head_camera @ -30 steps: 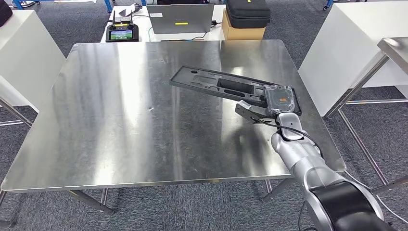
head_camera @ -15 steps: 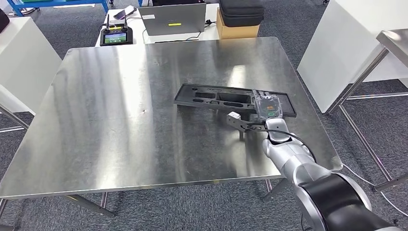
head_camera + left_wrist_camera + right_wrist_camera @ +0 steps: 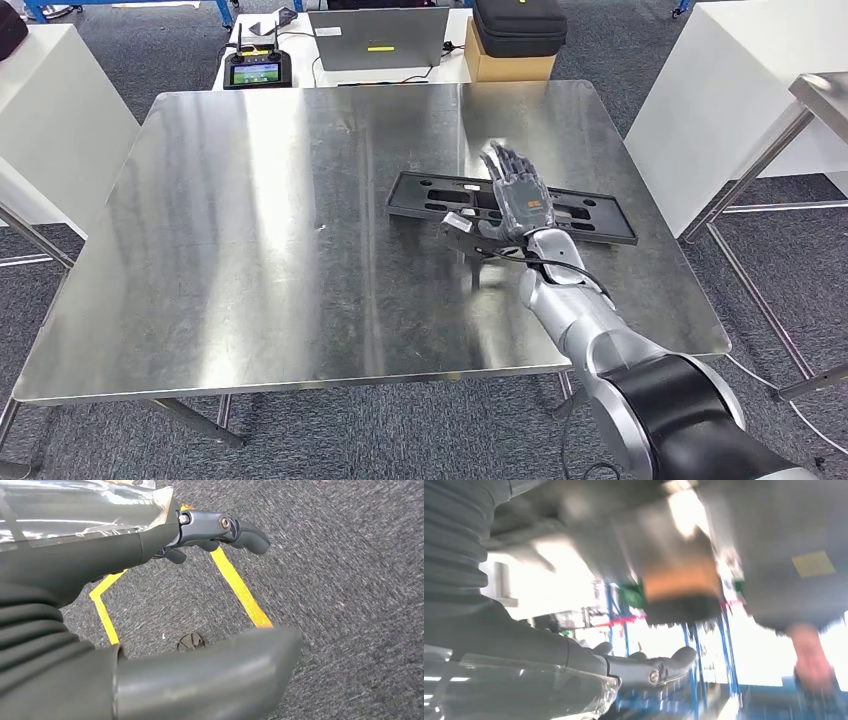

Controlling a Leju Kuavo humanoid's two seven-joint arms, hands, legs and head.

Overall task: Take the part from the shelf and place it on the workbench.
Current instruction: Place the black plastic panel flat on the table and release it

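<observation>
We see the part (image 3: 512, 207) flat on the workbench (image 3: 250, 250) — right hand (image 3: 518, 197) above it, fingers spread, probably released.

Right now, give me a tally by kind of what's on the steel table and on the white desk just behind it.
Black tray-like part: 1
Laptop: 1
Handheld controller with screen: 1
Cardboard box: 1
Black case: 1
Total: 5

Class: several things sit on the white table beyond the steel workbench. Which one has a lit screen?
The handheld controller at that table's left end: its screen glows green. The grey laptop shows its closed-looking back, and the cardboard box has no screen.
</observation>
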